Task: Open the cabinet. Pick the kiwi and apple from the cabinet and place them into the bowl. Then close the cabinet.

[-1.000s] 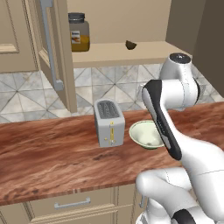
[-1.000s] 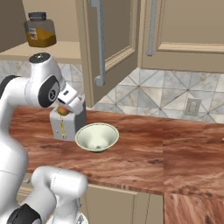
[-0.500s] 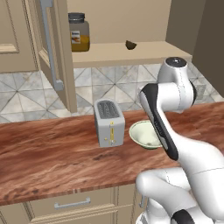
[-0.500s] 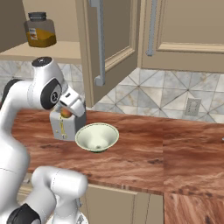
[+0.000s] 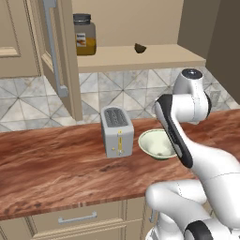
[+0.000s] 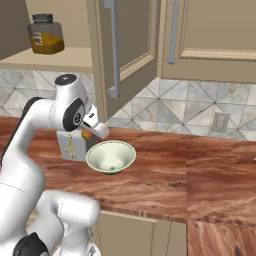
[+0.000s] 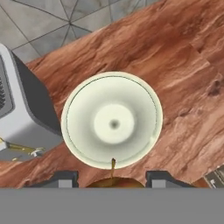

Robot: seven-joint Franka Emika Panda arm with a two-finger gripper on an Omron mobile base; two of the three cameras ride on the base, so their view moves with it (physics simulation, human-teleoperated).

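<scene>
The hand (image 7: 112, 178) pinches the apple (image 7: 114, 183) between its two fingers, right above the bowl (image 7: 112, 120). The bowl sits on the brown table (image 5: 56, 164), just beside the silver toaster (image 5: 116, 131). The kiwi (image 5: 139, 48) lies on the shelf in the open cabinet (image 5: 56, 51), near a jar (image 5: 84, 34).

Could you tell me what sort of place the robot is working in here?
It looks like a rendered home kitchen. A reddish wood-grain counter carries a silver toaster and a pale bowl, grey patterned tiles line the wall behind, and an open tan wall cabinet holds a jar on its shelf.
</scene>
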